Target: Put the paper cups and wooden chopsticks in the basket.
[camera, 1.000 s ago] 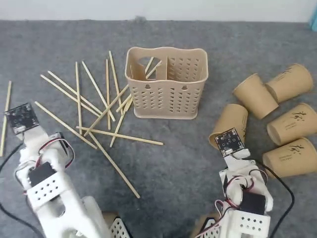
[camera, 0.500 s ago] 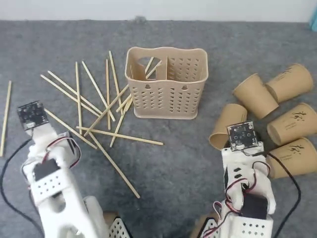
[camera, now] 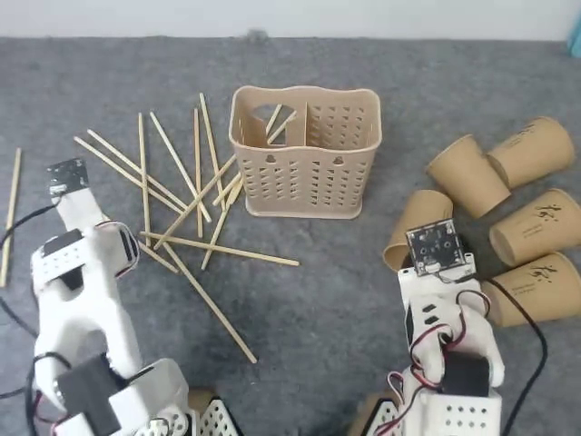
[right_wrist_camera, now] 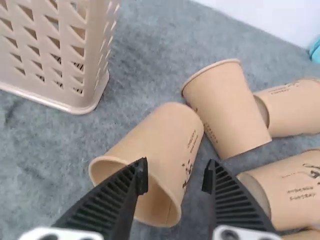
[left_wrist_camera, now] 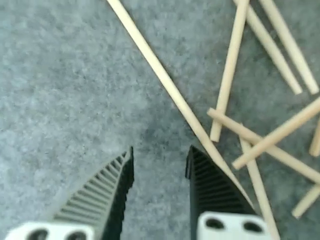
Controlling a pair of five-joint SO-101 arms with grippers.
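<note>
The left end effector (left_wrist_camera: 160, 152) gapes empty, a wooden chopstick (left_wrist_camera: 165, 82) running just beside one finger. The right end effector (right_wrist_camera: 175, 170), parted and empty, hovers over a lying paper cup (right_wrist_camera: 150, 142), with the basket (right_wrist_camera: 60, 50) beyond.

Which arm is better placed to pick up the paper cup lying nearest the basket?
Right. The right gripper sits just above that paper cup with its fingers open, while the left gripper is over the chopsticks on the other side of the basket.
</note>
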